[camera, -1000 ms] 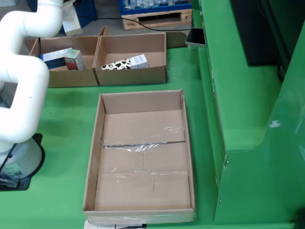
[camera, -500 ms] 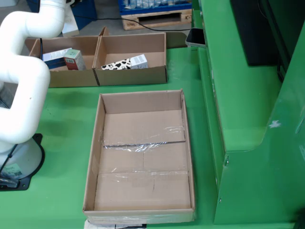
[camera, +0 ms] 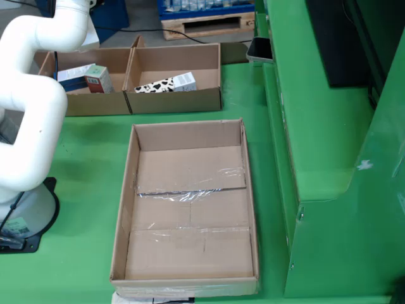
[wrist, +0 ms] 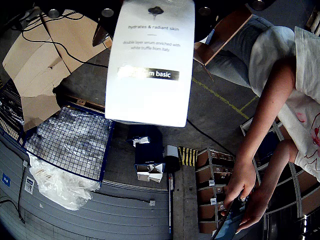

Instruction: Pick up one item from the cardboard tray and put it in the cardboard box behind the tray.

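In the wrist view a white carton (wrist: 150, 65) printed "hydrates & radiant skin" hangs from the top of the frame. My gripper (wrist: 150, 20) holds it, with dark gripper parts showing on both sides of its top. This camera looks down at the floor of the room, not at the table. In the fixed view the cardboard tray (camera: 123, 209) lies on the green table with nothing in it. Behind it stand two cardboard boxes. The right box (camera: 177, 101) holds a cow-patterned carton (camera: 161, 84). The gripper itself is partly in the fixed view, at its top left edge.
The white arm (camera: 31, 114) and its base (camera: 25, 215) fill the left of the fixed view. The left box (camera: 95, 104) holds two cartons. A tall green machine housing (camera: 329, 158) walls off the right. A person (wrist: 270, 125) stands in the wrist view.
The arm's upper link has shifted slightly up and to the right at the top left of the fixed view. The tray and the boxes have not moved.
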Motion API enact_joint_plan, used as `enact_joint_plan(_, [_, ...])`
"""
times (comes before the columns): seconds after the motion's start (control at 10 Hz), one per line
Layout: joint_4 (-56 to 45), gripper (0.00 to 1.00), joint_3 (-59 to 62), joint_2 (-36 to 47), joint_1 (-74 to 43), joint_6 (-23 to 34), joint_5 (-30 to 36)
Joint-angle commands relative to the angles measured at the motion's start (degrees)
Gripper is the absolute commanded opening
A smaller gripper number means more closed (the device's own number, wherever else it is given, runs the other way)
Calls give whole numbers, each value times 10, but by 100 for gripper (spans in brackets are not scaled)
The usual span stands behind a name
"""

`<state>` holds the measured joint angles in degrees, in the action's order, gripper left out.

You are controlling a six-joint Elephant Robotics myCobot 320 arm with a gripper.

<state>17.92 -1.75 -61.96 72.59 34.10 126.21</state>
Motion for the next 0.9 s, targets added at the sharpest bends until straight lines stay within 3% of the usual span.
enact_joint_plan(0.0, [12,0,-89,56,-19,51,75])
enact_joint_plan(0.1, [118,0,-233,98,-28,51,89])
enact_joint_plan(0.3, [118,0,-233,98,-28,51,89])
enact_joint_plan(0.5, [236,0,-347,100,-37,46,112])
enact_joint_plan(0.8, [261,0,-355,80,-36,47,123])
